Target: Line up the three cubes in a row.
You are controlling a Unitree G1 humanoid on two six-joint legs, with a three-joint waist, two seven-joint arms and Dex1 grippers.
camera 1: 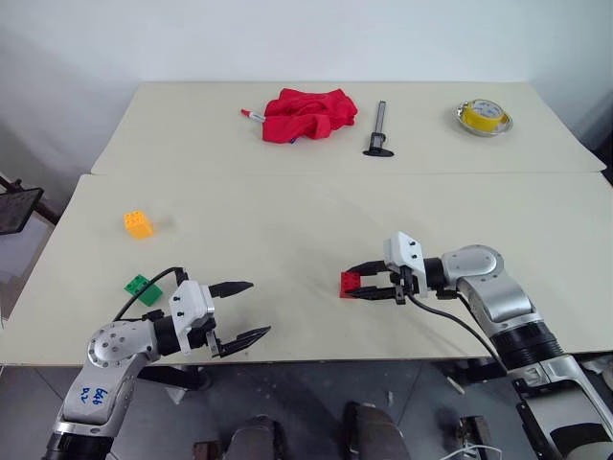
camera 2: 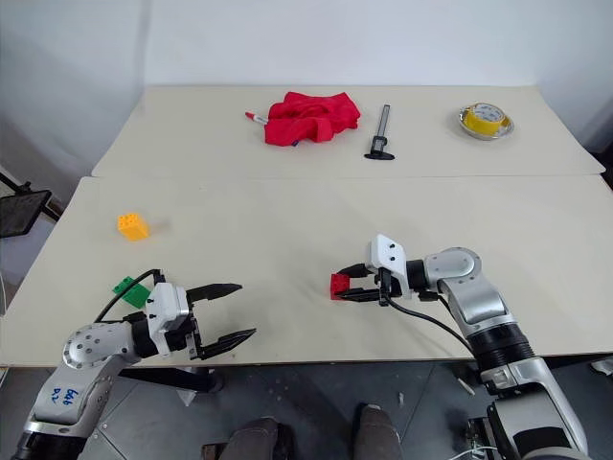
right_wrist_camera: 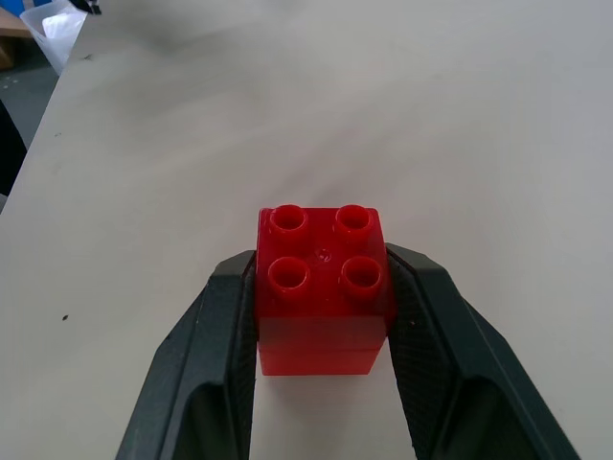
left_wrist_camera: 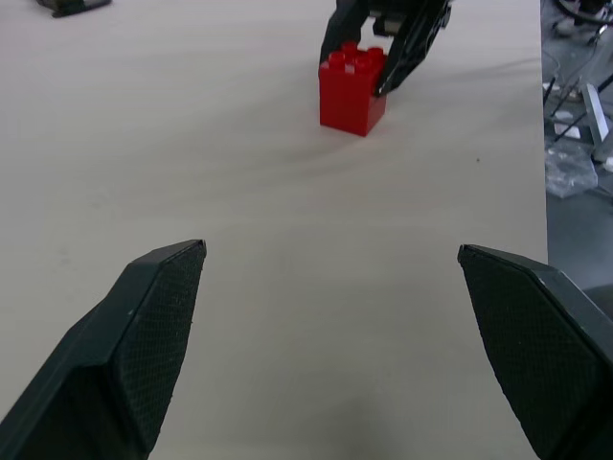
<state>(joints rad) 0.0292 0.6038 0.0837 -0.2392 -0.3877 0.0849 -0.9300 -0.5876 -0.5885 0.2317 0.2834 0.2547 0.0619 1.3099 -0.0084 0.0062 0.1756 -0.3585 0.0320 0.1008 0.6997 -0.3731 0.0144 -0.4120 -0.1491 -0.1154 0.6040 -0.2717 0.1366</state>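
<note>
The right gripper (camera 1: pixel 362 286) is clamped on the red cube (right_wrist_camera: pixel 322 292), one black finger pressed against each side of it, studs facing up; the cube sits at the table (camera 1: pixel 287 230) surface in the near middle of the front tabletop. The left gripper (camera 1: pixel 241 310) hovers near the front left edge of the table with its two fingers spread wide and nothing between them, pointing toward the red cube, which lies well apart from it. The green cube (camera 1: pixel 144 288) rests on the table just beside the left gripper's wrist, on its outer side, close to the front left corner. The yellow-orange cube (camera 1: pixel 138 223) stands farther back on the left side of the table, apart from the green one and well apart from the red one. The three cubes do not form a row. On the far tabletop lie a crumpled red cloth (camera 1: pixel 308 114) with a pen (camera 1: pixel 253 116) touching its left edge, a black caliper (camera 1: pixel 378 129) just to its right, and a yellow tape roll (camera 1: pixel 484 117) toward the far right corner.
</note>
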